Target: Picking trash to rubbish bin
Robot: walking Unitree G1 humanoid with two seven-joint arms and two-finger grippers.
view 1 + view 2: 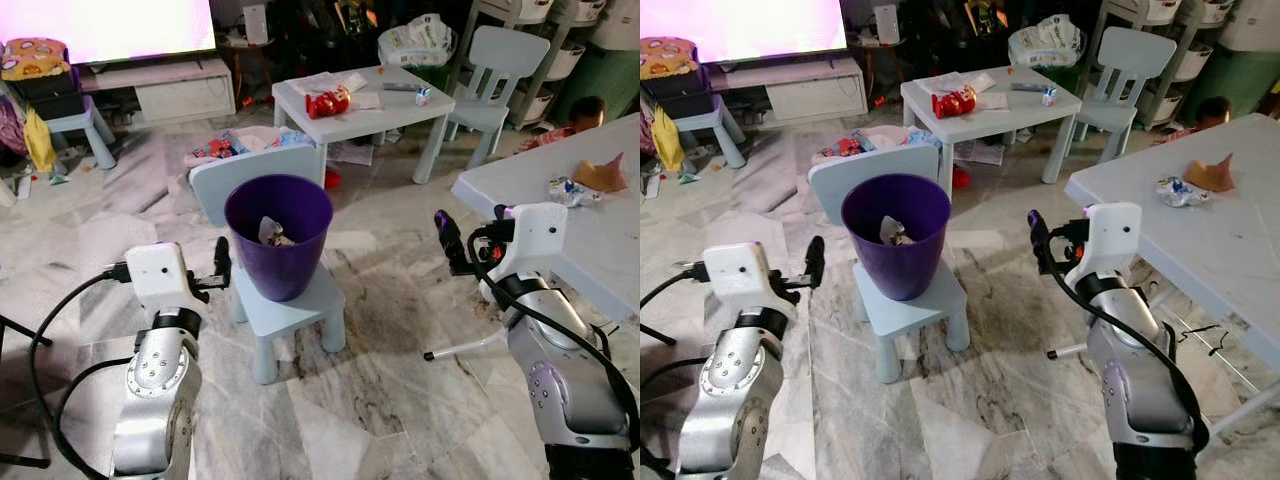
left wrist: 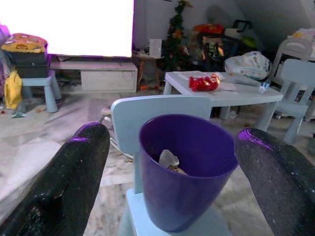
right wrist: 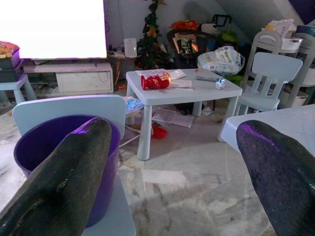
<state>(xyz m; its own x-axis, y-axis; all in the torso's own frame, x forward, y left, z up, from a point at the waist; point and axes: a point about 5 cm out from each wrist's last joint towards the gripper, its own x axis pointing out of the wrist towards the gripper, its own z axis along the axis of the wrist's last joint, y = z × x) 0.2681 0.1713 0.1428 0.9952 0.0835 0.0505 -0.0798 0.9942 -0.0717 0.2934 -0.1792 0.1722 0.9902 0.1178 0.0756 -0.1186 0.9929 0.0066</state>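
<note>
A purple bin [image 1: 285, 272] stands on the seat of a small pale blue chair [image 1: 305, 308] in front of me, with crumpled trash [image 1: 272, 233] inside it. My left gripper [image 1: 222, 264] is held just left of the bin, open and empty; the left wrist view looks at the bin [image 2: 187, 172] between its spread fingers [image 2: 74, 172]. My right gripper [image 1: 447, 240] hangs open and empty between the bin and a white table [image 1: 530, 215]. On that table lie a crumpled wrapper [image 1: 563, 188] and an orange scrap [image 1: 603, 175].
A small pale table [image 1: 400, 112] behind the bin holds a red snack bag [image 1: 327, 102] and papers. A second child chair [image 1: 497, 62] stands beyond it. Clutter [image 1: 240, 142] lies on the marble floor. A person [image 1: 585, 112] sits at the far right. A stool [image 1: 75, 125] is far left.
</note>
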